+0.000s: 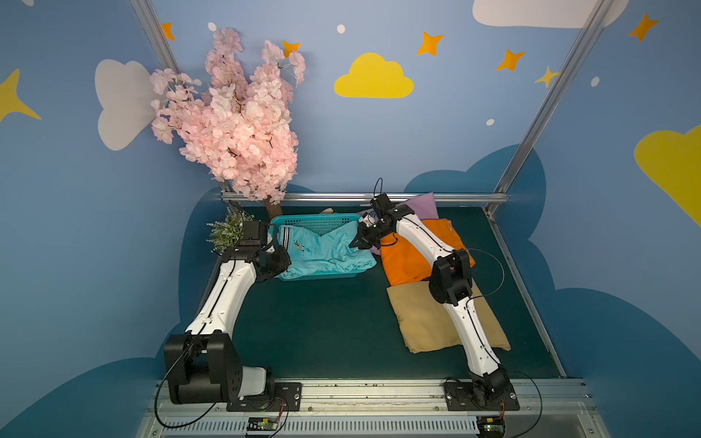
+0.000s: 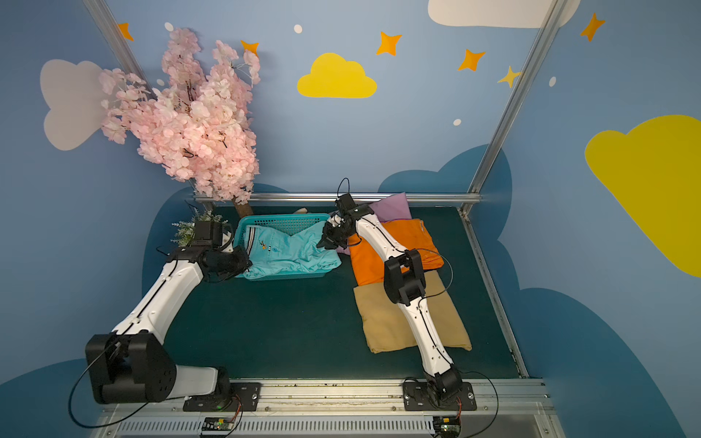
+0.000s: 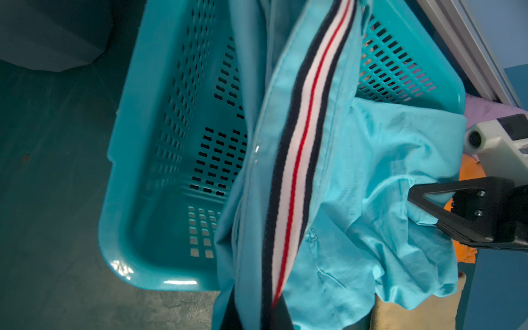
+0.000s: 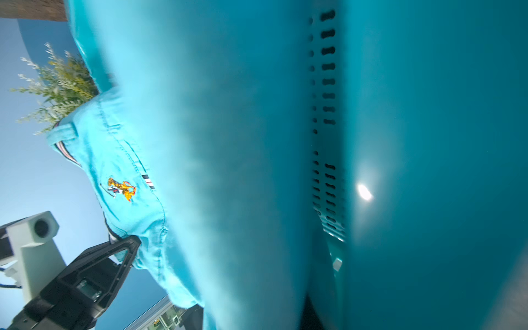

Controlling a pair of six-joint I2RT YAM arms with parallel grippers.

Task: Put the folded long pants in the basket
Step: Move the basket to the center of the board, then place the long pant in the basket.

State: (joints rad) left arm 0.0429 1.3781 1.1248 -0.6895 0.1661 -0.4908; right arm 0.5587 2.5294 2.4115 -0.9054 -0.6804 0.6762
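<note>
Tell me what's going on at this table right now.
Both arms are handling the turquoise pants. The left claw is shut on the striped-waistband end and the right claw is shut on the opposite end. The cloth is draped across the teal basket, rumpled and spilling over its near rim, not lying flat inside. The orange pants, tan pants and lilac pants lie on the table beside it.

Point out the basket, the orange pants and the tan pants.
basket [image 1: 315,217], in a top view, far rim.
orange pants [image 1: 404,265], in a top view, near half.
tan pants [image 1: 421,322], in a top view, middle.
</note>
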